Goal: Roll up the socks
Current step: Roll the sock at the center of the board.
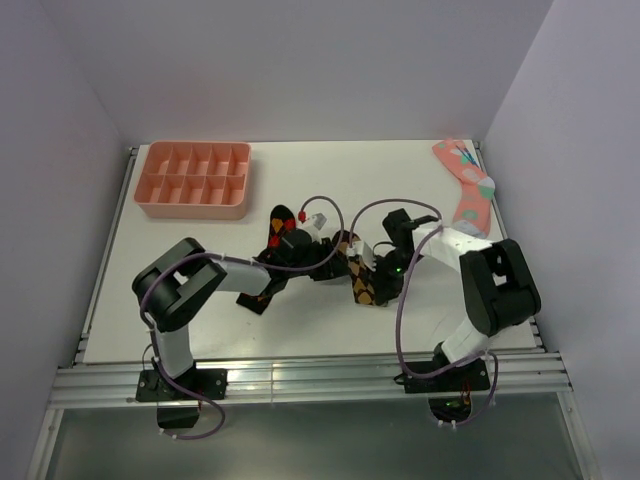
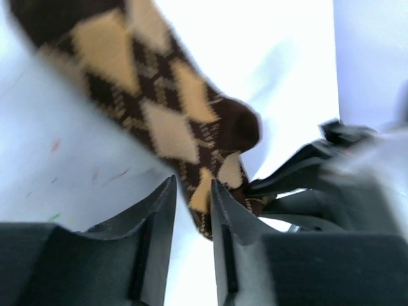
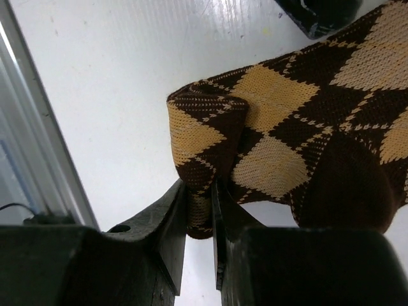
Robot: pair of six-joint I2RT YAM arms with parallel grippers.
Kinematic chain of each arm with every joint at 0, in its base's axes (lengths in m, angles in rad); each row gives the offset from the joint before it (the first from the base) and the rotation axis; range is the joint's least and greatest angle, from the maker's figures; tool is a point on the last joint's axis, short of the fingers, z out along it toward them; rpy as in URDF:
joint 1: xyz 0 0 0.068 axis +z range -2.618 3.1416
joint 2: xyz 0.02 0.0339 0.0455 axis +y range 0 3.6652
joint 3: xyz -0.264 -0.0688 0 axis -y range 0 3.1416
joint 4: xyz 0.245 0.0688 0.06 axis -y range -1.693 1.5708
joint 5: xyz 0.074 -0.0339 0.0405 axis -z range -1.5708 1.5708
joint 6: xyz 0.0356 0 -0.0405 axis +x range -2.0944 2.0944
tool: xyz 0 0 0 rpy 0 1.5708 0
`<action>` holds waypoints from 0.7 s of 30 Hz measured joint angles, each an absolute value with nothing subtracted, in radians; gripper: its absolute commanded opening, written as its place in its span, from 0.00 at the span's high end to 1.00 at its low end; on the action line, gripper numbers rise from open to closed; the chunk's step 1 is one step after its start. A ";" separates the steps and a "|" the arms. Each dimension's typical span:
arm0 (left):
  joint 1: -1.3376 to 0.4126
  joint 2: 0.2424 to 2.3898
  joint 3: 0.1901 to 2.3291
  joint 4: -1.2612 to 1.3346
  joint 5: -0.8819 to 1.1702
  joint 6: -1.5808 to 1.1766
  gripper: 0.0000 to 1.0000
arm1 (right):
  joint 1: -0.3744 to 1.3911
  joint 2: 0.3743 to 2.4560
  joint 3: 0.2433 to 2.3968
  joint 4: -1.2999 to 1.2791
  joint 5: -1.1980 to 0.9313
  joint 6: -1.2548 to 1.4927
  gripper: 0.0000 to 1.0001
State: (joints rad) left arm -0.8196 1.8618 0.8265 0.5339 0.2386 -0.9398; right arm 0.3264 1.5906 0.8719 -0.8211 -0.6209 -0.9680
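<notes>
1. Right gripper (image 3: pixel 199 189): jaws pressed together on a folded edge of the tan-diamond argyle sock (image 3: pixel 274 95). The fabric bunches into a fold just ahead of the fingertips. The rest spreads away to this gripper's right, lying on the white table (image 3: pixel 108 95)

2. Left gripper (image 2: pixel 193 185): jaws slightly parted, clamping nothing. The narrow end of the same sock sits in the gap, toward the right-hand finger, and a strip of table shows between the fabric and the other finger. The sock's body runs ahead and to this gripper's left. The right gripper's dark fingers stand just to its right

3. Tan-diamond argyle sock, placement: mid-table, directly under both grippers, which meet tip to tip over it in the overhead view

4. Red-diamond argyle sock (image 1: pixel 279 222): flat on the table, just to the left of the left gripper. Its middle is hidden under the left arm (image 1: pixel 240 275); one end shows beyond the arm, the other on the near side

5. Pink sock (image 1: pixel 468 190), teal and white marks: well beyond the right gripper, at the far right corner, apart from both grippers

6. Coral-pink divided tray (image 1: pixel 190 208): well beyond the left gripper and off to its left, at the far left of the table
</notes>
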 measured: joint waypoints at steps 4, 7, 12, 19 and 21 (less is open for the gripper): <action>-0.850 1.822 0.801 0.620 0.194 -0.825 0.70 | 0.306 1.661 0.933 -0.902 -0.646 -0.996 0.89; -0.877 1.795 0.760 0.693 0.183 -0.736 0.68 | 0.289 1.731 0.997 -0.971 -0.665 -1.016 0.90; -0.907 1.793 0.707 0.809 0.213 -0.646 0.66 | 0.258 1.846 1.098 -1.080 -0.699 -1.022 0.90; -0.912 1.873 0.698 0.960 0.299 -0.608 0.61 | 0.244 1.931 1.186 -1.160 -0.704 -0.987 0.89; -0.917 1.908 0.699 0.984 0.319 -0.601 0.60 | 0.244 1.948 1.205 -1.177 -0.701 -0.972 0.89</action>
State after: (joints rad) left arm -0.9173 1.9083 0.6987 0.9840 0.3187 -0.6006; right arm 0.2440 1.9480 1.2053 -1.1774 -0.7010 -0.9722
